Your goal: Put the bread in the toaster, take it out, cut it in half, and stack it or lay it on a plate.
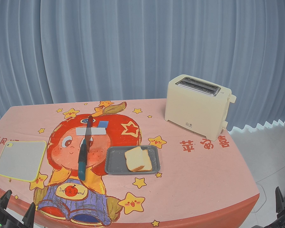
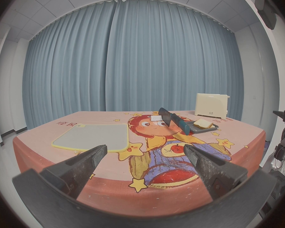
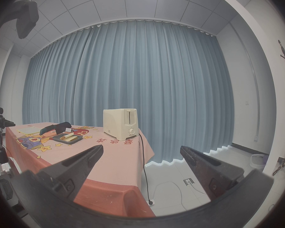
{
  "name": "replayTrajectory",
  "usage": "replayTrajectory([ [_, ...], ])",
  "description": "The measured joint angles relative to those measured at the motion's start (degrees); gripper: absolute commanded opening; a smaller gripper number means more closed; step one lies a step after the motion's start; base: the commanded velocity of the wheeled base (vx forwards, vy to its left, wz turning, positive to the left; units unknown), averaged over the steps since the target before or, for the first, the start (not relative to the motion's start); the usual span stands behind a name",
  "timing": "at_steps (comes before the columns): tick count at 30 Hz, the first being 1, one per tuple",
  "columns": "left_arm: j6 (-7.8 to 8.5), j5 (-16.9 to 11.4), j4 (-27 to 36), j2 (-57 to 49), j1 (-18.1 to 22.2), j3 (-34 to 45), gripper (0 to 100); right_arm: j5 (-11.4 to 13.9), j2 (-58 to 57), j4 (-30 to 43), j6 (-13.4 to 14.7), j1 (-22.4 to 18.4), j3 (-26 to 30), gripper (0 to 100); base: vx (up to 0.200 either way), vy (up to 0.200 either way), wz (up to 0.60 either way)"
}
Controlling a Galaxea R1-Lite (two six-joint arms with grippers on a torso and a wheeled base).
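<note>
Nearest us are two grippers: the left gripper hangs off the table's near left corner and the right gripper off its near right corner, each with fingers spread apart and holding nothing.

One table carries everything, under a pink cloth with a cartoon apple-headed figure, yellow stars and red characters near both side edges. Wide bare cloth lies along the near edge and between the tray and the toaster.

One cream toaster stands at the far right, close to the table's right edge, with two slots on top and a small dark mark low on its front. Its cord drops over the edge to the floor.

One grey cutting board with a yellow rim lies flat near the left edge.

One grey tray sits mid-table. On it lies the bread, uncut; we count one slice, though a second may lie beneath.

One knife, teal handle toward us, lies between board and tray, its dark blade crossing one white strip.
</note>
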Motion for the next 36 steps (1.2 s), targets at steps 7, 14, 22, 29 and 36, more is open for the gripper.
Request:
replayTrajectory([
  [7,0.01,0.07,-0.04,-2.55,1.65,0.0,100,0.0,0.0,0.0,0.01,0.0,0.0,100,0.0,0.0,0.0],
  [14,0.04,0.11,-0.17,-4.86,3.0,0.0,100,0.0,0.0,0.0,0.0,0.0,0.02,100,0.0,0.0,0.0],
  [22,0.2,0.11,-0.79,-6.35,3.72,0.0,100,0.0,0.0,0.0,0.0,0.0,0.02,100,0.0,0.0,0.0],
  [29,0.52,-0.04,-0.79,-6.6,3.85,0.0,100,0.0,0.0,0.0,0.01,0.0,0.0,100,0.0,0.0,0.0],
  [36,0.46,-0.39,-0.76,-6.62,3.94,0.0,100,0.0,0.0,0.0,0.01,0.0,0.0,100,0.0,0.0,0.0],
])
